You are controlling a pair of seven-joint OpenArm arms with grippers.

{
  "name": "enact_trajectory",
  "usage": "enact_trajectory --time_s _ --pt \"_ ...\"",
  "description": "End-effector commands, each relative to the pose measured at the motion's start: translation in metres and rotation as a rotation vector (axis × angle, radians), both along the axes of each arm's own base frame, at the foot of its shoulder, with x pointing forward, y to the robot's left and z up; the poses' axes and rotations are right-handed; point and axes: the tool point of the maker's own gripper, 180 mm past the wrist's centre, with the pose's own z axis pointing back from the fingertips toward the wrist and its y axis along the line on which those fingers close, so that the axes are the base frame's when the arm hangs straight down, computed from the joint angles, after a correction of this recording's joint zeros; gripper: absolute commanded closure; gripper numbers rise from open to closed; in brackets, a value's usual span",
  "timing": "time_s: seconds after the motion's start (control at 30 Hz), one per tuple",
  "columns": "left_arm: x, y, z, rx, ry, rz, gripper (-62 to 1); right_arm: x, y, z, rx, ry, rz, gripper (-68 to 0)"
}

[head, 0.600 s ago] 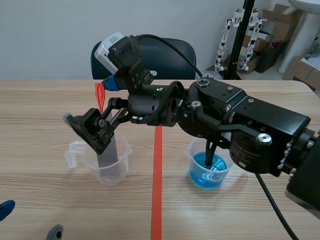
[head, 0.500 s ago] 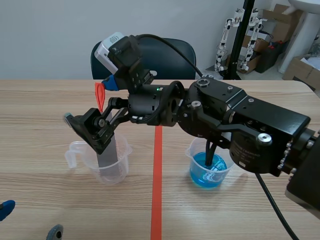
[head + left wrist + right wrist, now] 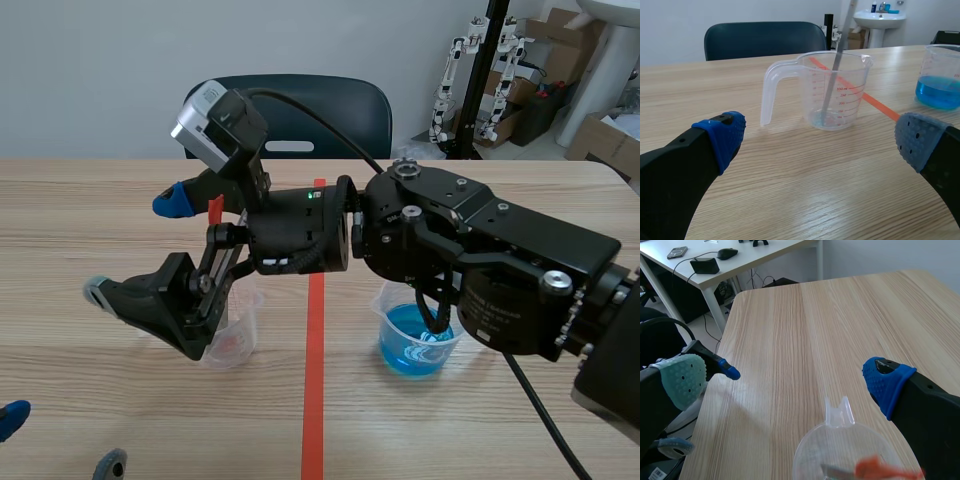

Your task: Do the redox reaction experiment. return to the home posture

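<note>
A clear measuring cup (image 3: 240, 338) stands left of the tape line, mostly hidden behind my right gripper (image 3: 133, 248). That gripper is open, its fingers spread wide in front of the cup and holding nothing. A grey strip with an orange-red top (image 3: 215, 207) leans in the cup, free of the fingers. In the right wrist view the cup (image 3: 840, 460) and the strip's red end (image 3: 885, 472) lie below the open right gripper (image 3: 785, 380). My left gripper (image 3: 820, 142) is open, low over the table, facing the cup (image 3: 837, 90) and strip (image 3: 832, 65). A beaker of blue liquid (image 3: 418, 338) stands right of the line.
The right arm spans the table above the blue beaker (image 3: 942, 75). A dark chair (image 3: 300, 115) stands behind the far edge. The left gripper's pads (image 3: 108, 465) show at the near left corner of the scene view. Bare wood lies left of the cup.
The right gripper has stayed open, and the strip still stands in the cup. Its fingers have swung leftward. The left gripper has not moved.
</note>
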Motion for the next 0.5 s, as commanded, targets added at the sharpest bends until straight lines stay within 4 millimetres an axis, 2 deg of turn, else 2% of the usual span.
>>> enact_trajectory --time_s 0.0,0.47 --pt "0.0007 0.0004 0.0046 -0.01 -0.022 0.002 -62.3 0.0057 0.0014 0.0144 0.042 -0.019 -0.007 -67.9" --pt "-0.0038 0.008 0.0045 0.016 -0.01 -0.013 -62.3 0.0069 0.0014 0.0145 0.041 -0.035 -0.013 -67.9"
